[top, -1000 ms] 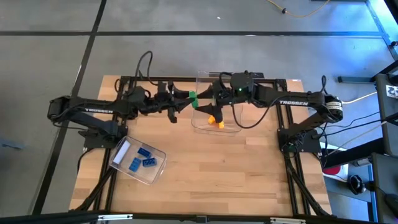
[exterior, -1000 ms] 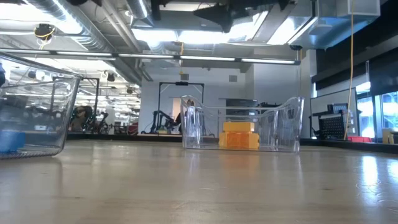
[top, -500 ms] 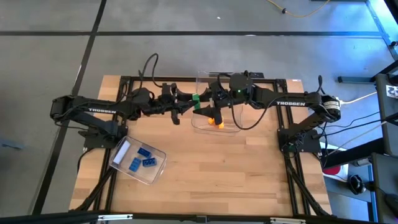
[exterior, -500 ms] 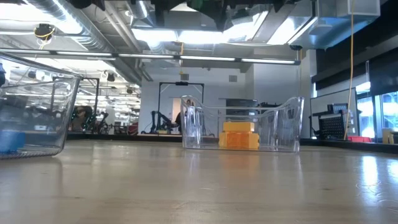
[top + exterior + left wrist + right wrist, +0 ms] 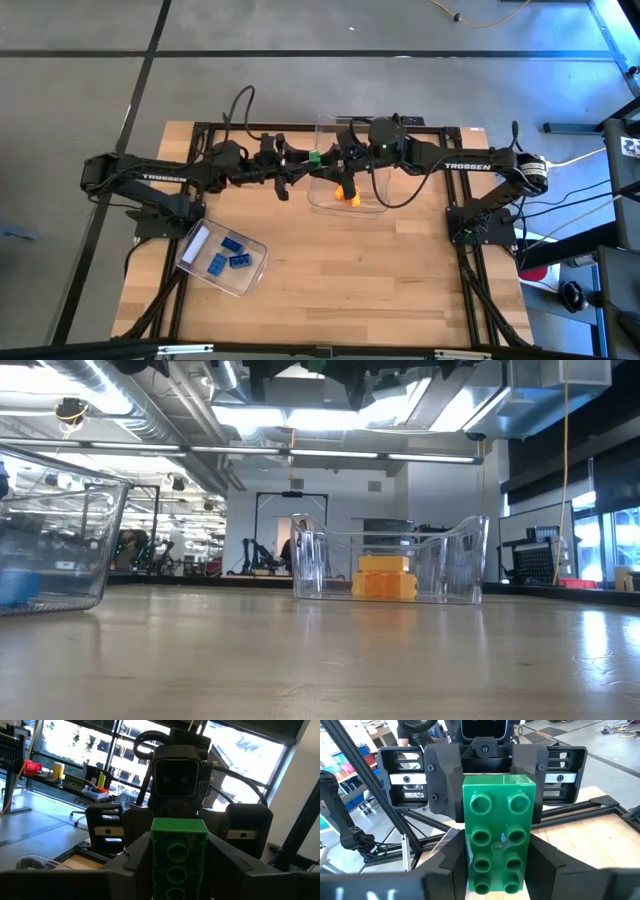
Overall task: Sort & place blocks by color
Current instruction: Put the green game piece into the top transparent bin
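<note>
Three blue blocks [image 5: 230,256] in the lower-left clear bin [image 5: 195,240] of the high view; counts as sorted. Yellow-orange blocks [image 5: 347,194] in the centre bin [image 5: 325,125], number unclear. Just above centre, left gripper [image 5: 300,166] and right gripper [image 5: 330,168] meeting at one green block [image 5: 313,157].

Low view: shows yellow-orange stacked mid-frame, blue at the left edge.

Left wrist: fingers clamped on the green block, frame centre.

Right wrist: likewise pinched on it.

Leaves green unplaced, seemingly; no other green in sight.
</note>
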{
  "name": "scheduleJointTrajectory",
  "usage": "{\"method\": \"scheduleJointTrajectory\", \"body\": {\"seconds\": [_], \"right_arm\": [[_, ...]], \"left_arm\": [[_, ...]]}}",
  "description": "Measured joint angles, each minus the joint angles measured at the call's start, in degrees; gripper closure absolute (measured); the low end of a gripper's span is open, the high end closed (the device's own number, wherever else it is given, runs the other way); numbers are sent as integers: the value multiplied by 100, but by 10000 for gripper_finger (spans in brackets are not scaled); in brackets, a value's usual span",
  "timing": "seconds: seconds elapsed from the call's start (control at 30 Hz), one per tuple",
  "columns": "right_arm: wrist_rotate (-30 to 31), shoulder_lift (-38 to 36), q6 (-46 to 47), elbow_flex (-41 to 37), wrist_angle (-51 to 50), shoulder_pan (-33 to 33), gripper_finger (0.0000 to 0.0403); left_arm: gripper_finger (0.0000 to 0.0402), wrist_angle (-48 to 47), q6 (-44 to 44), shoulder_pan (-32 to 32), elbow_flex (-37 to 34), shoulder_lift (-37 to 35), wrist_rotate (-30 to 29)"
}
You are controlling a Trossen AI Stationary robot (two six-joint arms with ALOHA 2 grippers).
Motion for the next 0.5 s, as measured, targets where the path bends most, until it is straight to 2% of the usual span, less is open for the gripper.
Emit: {"method": "scheduleJointTrajectory", "body": {"seconds": [0.17,0.27,0.4,0.5], "right_arm": [[-87,-200,-213,2,-464,-143,265],[-87,-513,-485,7,-1192,-334,265],[-45,-953,-900,9,-2338,-590,265],[62,-1266,-1174,9,-3053,-740,265]], "left_arm": [[196,-147,-264,211,0,-101,171],[168,-697,-414,436,0,-379,584],[155,-1618,-452,664,0,-822,1041],[157,-2237,-303,772,0,-1223,1147]]}}
